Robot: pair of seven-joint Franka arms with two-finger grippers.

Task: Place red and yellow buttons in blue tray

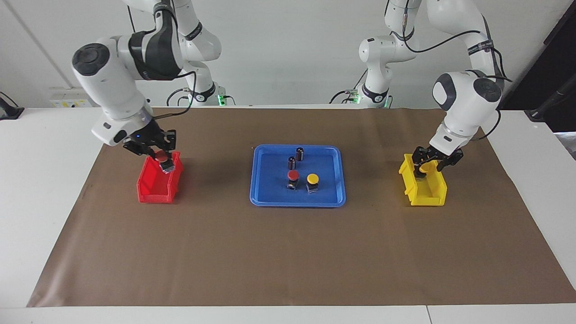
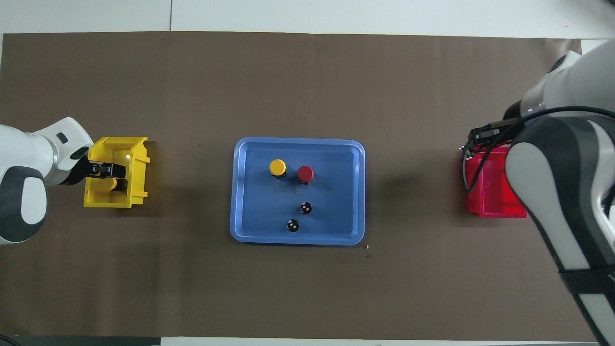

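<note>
Two buttons, one red-capped button point(image 1: 293, 176) and one yellow-capped button point(image 1: 312, 179), stand upright side by side on black bases in the blue tray point(image 1: 264, 189) at mid-counter, with two dark cylinders point(image 1: 299, 153) nearer the robots in the same tray. Toward the right arm's end, the right gripper point(image 1: 158, 155) hangs over the red bin point(image 1: 153, 189), its fingers clenched on a second red button point(image 1: 161, 157). Toward the left arm's end, the left gripper point(image 1: 431, 160) reaches into the yellow bin point(image 1: 425, 193), fingers spread either side of a second yellow button point(image 2: 107, 183).
</note>
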